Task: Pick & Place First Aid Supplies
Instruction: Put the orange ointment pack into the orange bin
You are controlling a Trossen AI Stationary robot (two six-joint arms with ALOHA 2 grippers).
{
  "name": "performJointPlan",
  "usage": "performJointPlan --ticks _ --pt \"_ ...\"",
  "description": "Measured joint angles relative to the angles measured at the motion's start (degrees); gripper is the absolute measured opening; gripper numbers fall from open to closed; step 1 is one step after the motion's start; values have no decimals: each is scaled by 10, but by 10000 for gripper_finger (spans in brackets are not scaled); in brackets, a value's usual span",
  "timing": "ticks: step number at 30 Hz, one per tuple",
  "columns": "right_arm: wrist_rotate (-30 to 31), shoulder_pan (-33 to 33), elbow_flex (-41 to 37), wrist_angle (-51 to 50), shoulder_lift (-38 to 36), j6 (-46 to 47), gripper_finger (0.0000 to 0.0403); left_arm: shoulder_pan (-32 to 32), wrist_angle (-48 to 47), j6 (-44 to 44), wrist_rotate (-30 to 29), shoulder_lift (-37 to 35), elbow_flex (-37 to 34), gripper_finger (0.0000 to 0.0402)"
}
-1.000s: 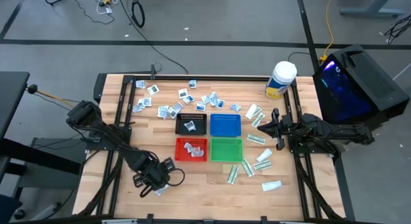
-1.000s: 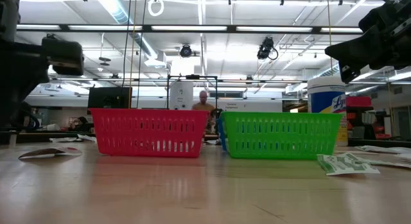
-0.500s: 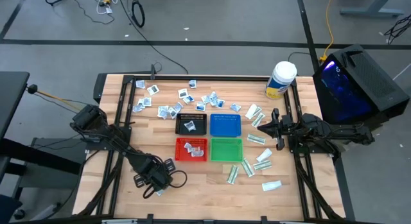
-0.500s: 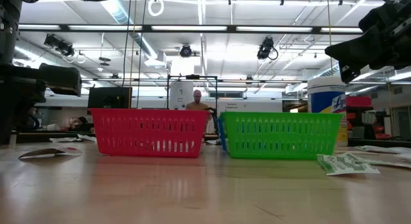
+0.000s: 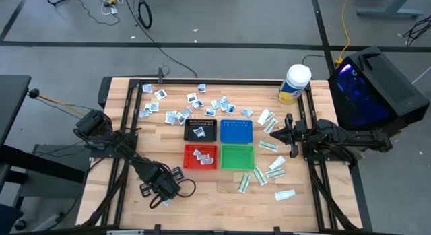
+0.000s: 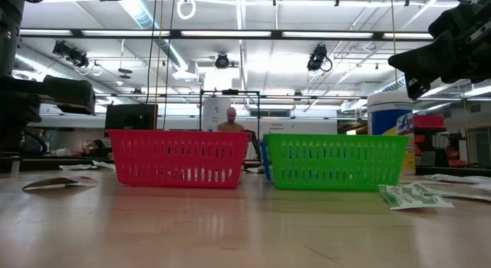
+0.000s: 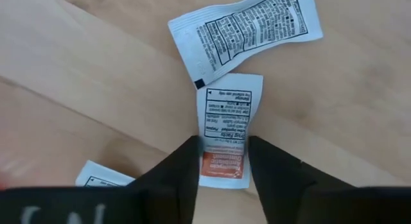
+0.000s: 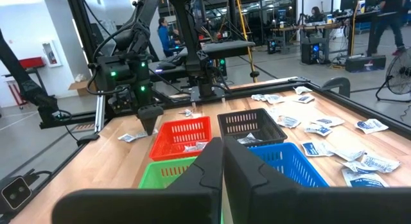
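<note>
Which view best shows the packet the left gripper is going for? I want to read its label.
The left wrist view: the packet lies flat between the left gripper's fingers, print side up. The high view shows only a white speck by that gripper. In the low and right wrist views I cannot pick it out.

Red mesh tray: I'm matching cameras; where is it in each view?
High view: red mesh tray lower centre, green mesh tray at its right.
Low view: red tray left of centre, green tray beside it.
Left wrist view: not in it.
Right wrist view: red tray centre, green tray nearer.
</note>
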Motion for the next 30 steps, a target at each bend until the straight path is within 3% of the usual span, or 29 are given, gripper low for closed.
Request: performJointPlan --ticks 8,20,30 --pt "0 0 0 0 0 0 18 0 0 -6 1 0 0 91" --pt "0 0 0 0 0 0 18 0 2 -8 -3 -11 -2 100" --pt "0 0 0 0 0 0 18 0 2 -37 -7 -72 -3 100"
